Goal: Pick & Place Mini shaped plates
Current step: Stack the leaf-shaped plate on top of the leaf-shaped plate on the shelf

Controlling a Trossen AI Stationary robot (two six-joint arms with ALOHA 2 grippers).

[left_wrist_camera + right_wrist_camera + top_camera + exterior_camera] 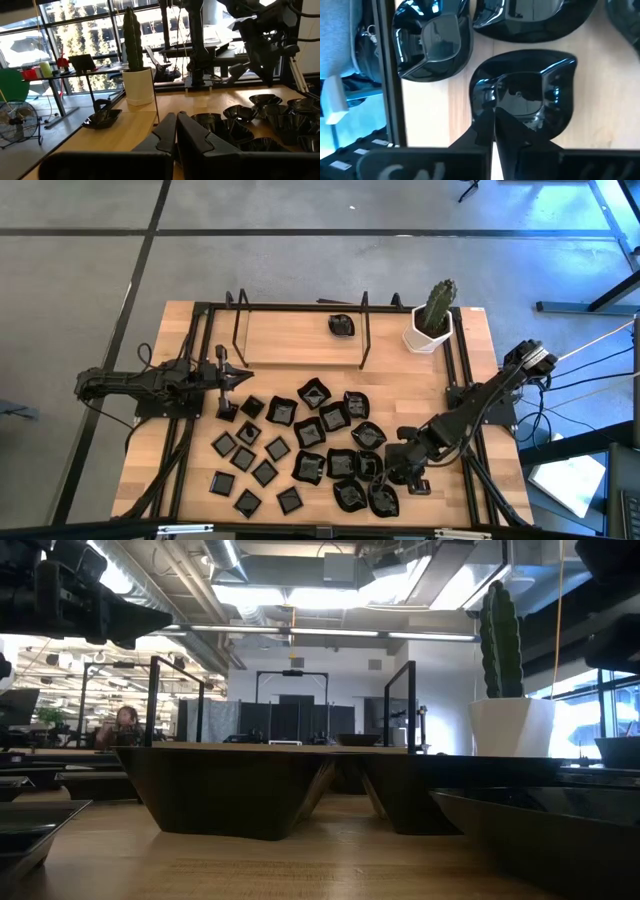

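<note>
About two dozen mini shaped plates point(310, 435) lie flat across the lower middle of the desk point(290, 345); one more plate point(341, 325) sits apart at upper centre. The right gripper point(398, 476), jaws together, hovers above a wavy-edged dish point(530, 95) at lower right. The left gripper point(240, 377), jaws together, hovers centre-left.

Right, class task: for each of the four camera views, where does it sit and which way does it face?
High: overhead, straight down on table, both arms.
Low: table height, level past dishes to cactus pot.
Left wrist: on left arm, over left gripper, shut, toward the pot.
Right wrist: on right arm, down on wavy dish, right gripper shut above it.
High, low and left wrist share the pot.
</note>
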